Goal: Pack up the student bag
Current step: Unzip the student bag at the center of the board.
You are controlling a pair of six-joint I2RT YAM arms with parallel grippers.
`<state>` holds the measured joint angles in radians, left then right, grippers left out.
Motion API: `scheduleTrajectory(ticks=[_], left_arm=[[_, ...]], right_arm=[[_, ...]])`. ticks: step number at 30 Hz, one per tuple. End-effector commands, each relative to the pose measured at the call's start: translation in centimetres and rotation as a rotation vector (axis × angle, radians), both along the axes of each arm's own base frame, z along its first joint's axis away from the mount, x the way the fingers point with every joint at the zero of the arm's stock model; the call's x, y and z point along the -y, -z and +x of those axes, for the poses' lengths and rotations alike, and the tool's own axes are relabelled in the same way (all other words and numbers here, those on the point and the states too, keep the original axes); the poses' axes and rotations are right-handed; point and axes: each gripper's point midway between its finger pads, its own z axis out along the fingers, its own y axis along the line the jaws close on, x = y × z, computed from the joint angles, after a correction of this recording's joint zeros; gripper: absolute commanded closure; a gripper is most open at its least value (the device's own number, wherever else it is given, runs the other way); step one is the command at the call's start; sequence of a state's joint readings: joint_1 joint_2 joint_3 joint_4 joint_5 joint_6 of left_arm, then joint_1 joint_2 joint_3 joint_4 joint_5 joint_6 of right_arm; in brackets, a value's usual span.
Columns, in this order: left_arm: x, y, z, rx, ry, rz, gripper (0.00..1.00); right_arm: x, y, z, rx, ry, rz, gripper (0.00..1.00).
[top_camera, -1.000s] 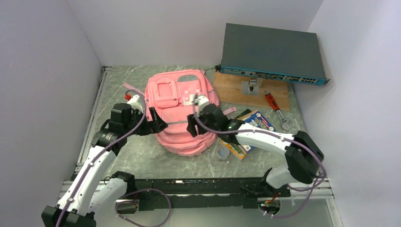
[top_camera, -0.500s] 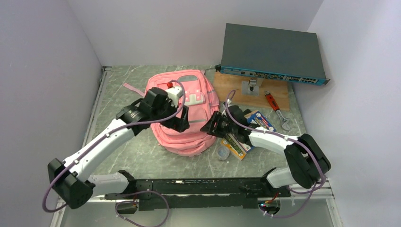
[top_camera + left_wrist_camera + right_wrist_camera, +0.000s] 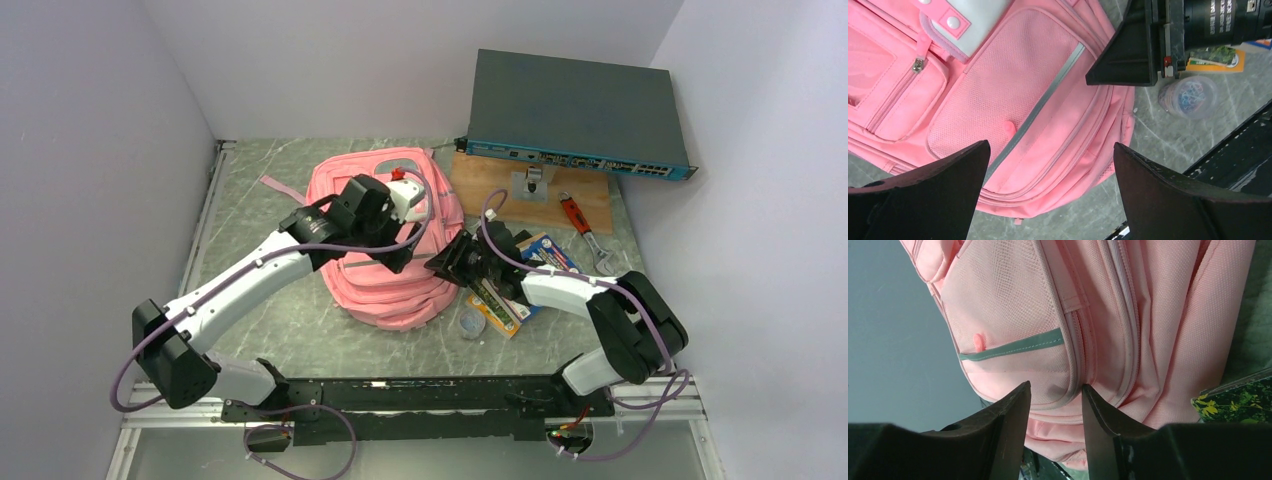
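Note:
The pink student bag [image 3: 385, 290] lies flat on the table with its grey-trimmed front pockets up. My left gripper [image 3: 403, 256] hovers over its front, jaws wide open and empty; in the left wrist view [image 3: 1050, 167] the bag [image 3: 1038, 100] fills the gap below. My right gripper [image 3: 442, 265] is at the bag's right edge. In the right wrist view [image 3: 1055, 392] its jaws stand narrowly apart over a zipper seam of the bag [image 3: 1098, 315]. I cannot tell whether it touches the fabric.
A colourful book [image 3: 535, 262] and a small clear jar [image 3: 470, 322] lie right of the bag. Behind are a wooden board [image 3: 500, 190], a red-handled wrench [image 3: 580, 222] and a grey network switch [image 3: 575, 105]. Walls close in on three sides.
My left arm swung from the bag's left side to over its front. My right gripper moved slightly right and down at the bag's right edge.

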<state>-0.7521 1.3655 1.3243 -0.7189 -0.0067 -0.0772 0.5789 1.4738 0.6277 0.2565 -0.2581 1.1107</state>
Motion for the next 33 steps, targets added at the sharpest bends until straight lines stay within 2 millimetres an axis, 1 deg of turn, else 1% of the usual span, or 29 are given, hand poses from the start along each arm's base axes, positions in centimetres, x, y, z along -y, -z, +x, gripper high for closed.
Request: scheduleTrajectory(ticks=[1, 2, 4, 5, 7, 8, 11, 15, 17, 19, 22, 24, 29, 31, 33], left_arm=[[-0.1, 1.0, 0.5, 0.080, 0.055, 0.074, 0.00], [-0.1, 1.7, 0.5, 0.083, 0.060, 0.093, 0.00], [-0.3, 3.1, 0.4, 0.065, 0.063, 0.121, 0.00], [-0.3, 3.8, 0.3, 0.053, 0.064, 0.132, 0.00], [-0.3, 4.9, 0.2, 0.029, 0.065, 0.163, 0.00], [-0.3, 5.3, 0.2, 0.029, 0.064, 0.184, 0.00], [-0.2, 6.7, -0.1, 0.036, 0.067, 0.259, 0.00], [0.0, 7.6, -0.4, 0.076, 0.057, 0.373, 0.00], [-0.8, 8.0, 0.0, 0.103, 0.014, 0.449, 0.00], [-1.3, 8.1, 0.3, 0.113, -0.014, 0.499, 0.05], [-1.5, 8.0, 0.5, 0.125, -0.029, 0.511, 0.12], [-1.8, 7.9, 0.6, 0.139, -0.039, 0.525, 0.18], [-2.8, 7.7, 1.3, 0.166, -0.085, 0.583, 0.42], [-3.2, 7.5, 1.5, 0.181, -0.109, 0.601, 0.52], [-3.5, 7.1, 1.8, 0.197, -0.131, 0.609, 0.65]], right_arm=[[-0.2, -1.9, 1.5, 0.063, 0.046, 0.043, 0.58], [-0.3, -2.0, 1.6, 0.063, 0.047, 0.041, 0.58], [-0.4, -2.4, 1.8, 0.077, 0.044, 0.049, 0.68], [-0.5, -2.6, 1.9, 0.081, 0.044, 0.054, 0.74], [-0.8, -3.1, 2.0, 0.088, 0.038, 0.076, 0.94], [-1.0, -3.6, 2.1, 0.092, 0.035, 0.090, 1.00], [-1.6, -5.0, 2.1, 0.096, 0.021, 0.126, 1.00], [-2.0, -6.3, 1.7, 0.082, 0.009, 0.179, 1.00], [-2.3, -7.2, 1.6, 0.080, 0.002, 0.212, 1.00], [-2.3, -8.0, 1.5, 0.087, 0.001, 0.236, 1.00], [-2.4, -9.0, 1.4, 0.097, -0.001, 0.250, 1.00], [-2.4, -9.4, 1.4, 0.106, -0.003, 0.248, 1.00], [-2.6, -10.1, 1.1, 0.109, -0.022, 0.273, 1.00], [-2.6, -10.1, 1.1, 0.109, -0.022, 0.280, 1.00], [-2.8, -9.8, 1.0, 0.106, -0.035, 0.273, 1.00]])
